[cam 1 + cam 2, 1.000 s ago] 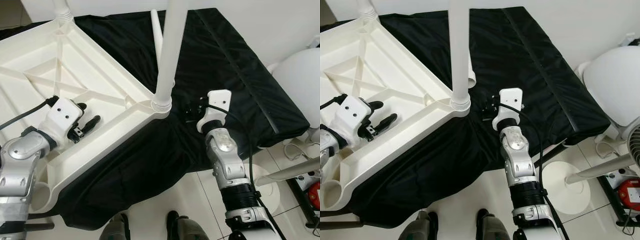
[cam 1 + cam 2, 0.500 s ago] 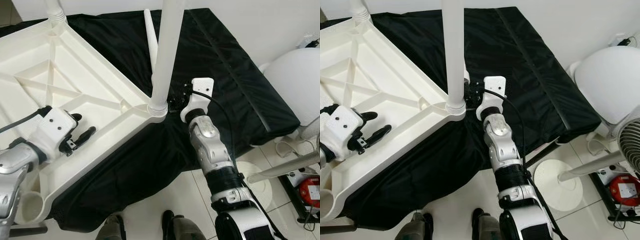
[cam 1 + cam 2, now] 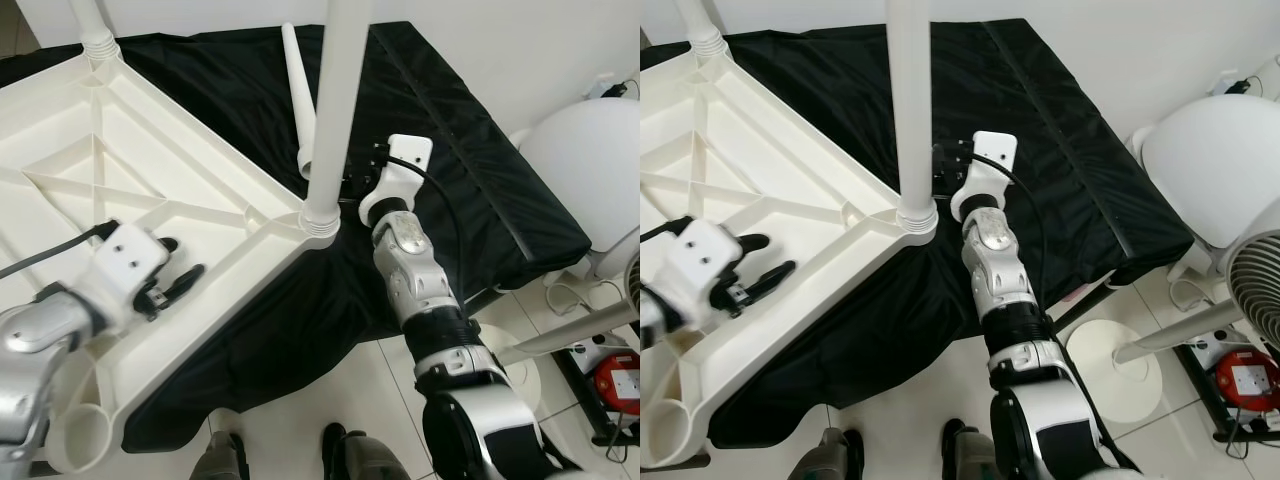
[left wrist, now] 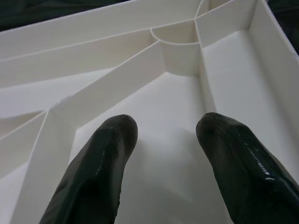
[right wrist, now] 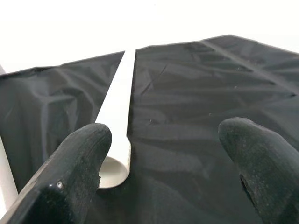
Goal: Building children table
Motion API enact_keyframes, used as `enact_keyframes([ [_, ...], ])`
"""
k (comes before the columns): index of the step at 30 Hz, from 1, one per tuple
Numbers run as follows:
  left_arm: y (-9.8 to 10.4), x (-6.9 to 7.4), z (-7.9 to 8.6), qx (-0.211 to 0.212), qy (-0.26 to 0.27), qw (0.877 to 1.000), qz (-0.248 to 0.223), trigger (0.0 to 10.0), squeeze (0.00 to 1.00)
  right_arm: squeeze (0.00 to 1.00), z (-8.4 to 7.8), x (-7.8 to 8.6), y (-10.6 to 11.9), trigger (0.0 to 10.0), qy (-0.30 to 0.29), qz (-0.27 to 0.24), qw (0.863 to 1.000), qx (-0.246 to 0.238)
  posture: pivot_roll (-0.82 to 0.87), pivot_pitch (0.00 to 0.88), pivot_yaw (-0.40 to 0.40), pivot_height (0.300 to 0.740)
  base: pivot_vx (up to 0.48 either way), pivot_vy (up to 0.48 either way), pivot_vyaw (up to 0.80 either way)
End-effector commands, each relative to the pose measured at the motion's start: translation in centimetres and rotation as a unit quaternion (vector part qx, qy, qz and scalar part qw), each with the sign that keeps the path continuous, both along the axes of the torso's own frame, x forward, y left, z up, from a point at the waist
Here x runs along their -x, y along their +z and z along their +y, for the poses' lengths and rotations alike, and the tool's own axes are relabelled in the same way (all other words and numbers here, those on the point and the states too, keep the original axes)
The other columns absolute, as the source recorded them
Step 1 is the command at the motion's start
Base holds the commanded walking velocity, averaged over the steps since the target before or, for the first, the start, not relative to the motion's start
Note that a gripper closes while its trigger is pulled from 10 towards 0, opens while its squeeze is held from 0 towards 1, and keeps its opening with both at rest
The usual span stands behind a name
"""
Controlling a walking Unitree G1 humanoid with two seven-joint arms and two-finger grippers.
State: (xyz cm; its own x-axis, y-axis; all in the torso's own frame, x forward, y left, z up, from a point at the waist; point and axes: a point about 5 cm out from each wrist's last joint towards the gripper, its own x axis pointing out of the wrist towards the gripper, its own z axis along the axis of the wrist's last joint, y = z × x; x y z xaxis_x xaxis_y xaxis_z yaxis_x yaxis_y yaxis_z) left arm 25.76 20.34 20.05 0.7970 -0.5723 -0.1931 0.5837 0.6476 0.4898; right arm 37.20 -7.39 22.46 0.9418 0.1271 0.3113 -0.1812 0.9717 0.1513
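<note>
Landmark: upside-down white plastic tabletop (image 3: 120, 170), ribbed underside up, lying on the black-cloth-covered desk (image 3: 480, 160).

One white leg (image 3: 335, 110) stands upright in the tabletop's near corner socket; its upper end is cut off by the frame. A second fitted leg (image 3: 92, 30) rises at the tabletop's far corner, also cut off at the top. An empty round socket (image 3: 85, 440) shows at the tabletop's nearest corner.

A loose white leg (image 3: 298, 95) lies flat on the black cloth just beyond the corner that holds the upright leg, partly hidden behind that leg.

Right pincer (image 5: 163, 158): hangs over the cloth just beside the upright leg, pointing at the loose leg. Fingers spread wide, nothing between them. In the right wrist view the loose leg's open round end sits just beside one fingertip (image 5: 88, 144); contact cannot be told. In the head views the pincer's black fingers stick out to the left of its white wrist housing (image 3: 405, 160), dark against the black cloth.

Left pincer (image 4: 161, 135): inside the tabletop's underside, near its front rim, over a flat panel between ribs. Fingers moderately apart, empty; whether the tips touch the plastic cannot be told.

Robot's feet (image 3: 340, 455) stand on the tiled floor (image 3: 340, 385) below the tabletop's front edge.
</note>
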Motion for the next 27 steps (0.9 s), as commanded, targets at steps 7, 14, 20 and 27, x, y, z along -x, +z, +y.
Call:
enact_keyframes([
  [7, 0.0, -1.1, -0.4, 0.005, -0.001, 1.0, -0.023, 10.0, 0.0, 0.0, -2.4, 3.4, -1.3, 10.0, 0.002, -0.045, 0.999, 0.002, 0.1, 0.185, -0.076, 0.74, 0.0, 0.0, 0.0],
  [14, 1.2, -2.5, 0.5, 0.008, 0.028, 0.998, -0.05, 10.0, 0.0, 0.0, -5.1, 5.9, -2.9, 10.0, -0.011, -0.044, 0.999, 0.018, 0.08, 0.188, -0.057, 0.74, 0.0, 0.0, 0.0],
  [20, 1.4, -3.2, 1.1, 0.004, 0.023, 0.999, -0.044, 10.0, 0.0, 0.0, -5.1, 8.1, -3.9, 10.0, 0.051, -0.026, 0.997, 0.045, 0.07, 0.187, -0.047, 0.74, 0.0, 0.0, 0.0],
  [27, 0.9, -3.3, 1.1, -0.031, -0.001, 0.999, -0.039, 10.0, 0.0, 0.0, -4.7, 9.3, -4.0, 10.0, 0.158, -0.021, 0.984, 0.083, 0.07, 0.186, -0.042, 0.74, 0.0, 0.0, 0.0],
])
